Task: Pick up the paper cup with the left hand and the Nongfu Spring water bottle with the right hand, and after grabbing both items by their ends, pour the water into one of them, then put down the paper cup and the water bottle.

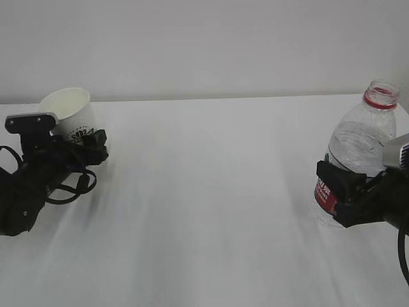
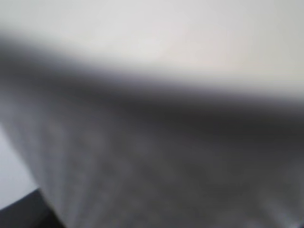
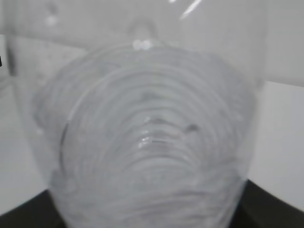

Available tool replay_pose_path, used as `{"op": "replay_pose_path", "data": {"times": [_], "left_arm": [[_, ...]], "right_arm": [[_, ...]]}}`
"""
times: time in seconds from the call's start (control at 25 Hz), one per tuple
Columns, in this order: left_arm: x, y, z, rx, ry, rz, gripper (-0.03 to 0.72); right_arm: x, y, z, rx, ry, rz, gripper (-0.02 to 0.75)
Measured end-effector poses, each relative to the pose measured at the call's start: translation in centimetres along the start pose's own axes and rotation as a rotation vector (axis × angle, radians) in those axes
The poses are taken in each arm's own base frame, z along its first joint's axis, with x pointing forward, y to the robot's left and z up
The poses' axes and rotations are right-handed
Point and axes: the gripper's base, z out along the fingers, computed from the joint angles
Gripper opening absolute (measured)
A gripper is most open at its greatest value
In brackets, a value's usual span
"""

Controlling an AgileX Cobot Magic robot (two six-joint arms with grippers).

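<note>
Exterior view: the white bench [image 1: 211, 211] carries both things, far apart from each other; the paper cup [image 1: 71, 115] sits at the far left, tilted so its cream-white mouth faces up and toward the camera, with the dark printed logo low on its side; the left hand [image 1: 38, 173] reaches in from the left edge and its claw [image 1: 83, 142] is set around the cup's lower part, black fingers on the wall near the logo (whether the cup's base rests on the bench is hidden by the arm); the Nongfu Spring water bottle [image 1: 361, 153] is at the far right, uncapped, red neck ring at the top and leaning slightly right; the right hand [image 1: 377, 195] comes in from the right edge and its claw [image 1: 342, 188] is clamped on the bottle's lower half, across the red-and-white label; the water [image 1: 358, 150] shows inside the clear ribbed body.

The left wrist view is wholly blurred; a pale textured surface, the cup's wall [image 2: 156, 161], fills it, too close to focus.

The right wrist view looks straight at the bottle's ribbed body [image 3: 152, 137], which fills the frame; dark edges show at the bottom corners.
</note>
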Motion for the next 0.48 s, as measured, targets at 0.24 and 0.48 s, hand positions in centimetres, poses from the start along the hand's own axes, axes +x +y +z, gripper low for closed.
{"op": "replay_pose_path", "data": {"times": [0.24,0.48], "left_arm": [[-1.4,-0.6,-1.9,0.058,0.002,0.025,0.540],[-3.0,-2.3,-4.3,0.219,0.002,0.099,0.540]], "right_arm": [[0.0,0.0,0.0,0.000,0.000,0.000,0.445],[0.0,0.0,0.0,0.000,0.001,-0.006,0.445]]}}
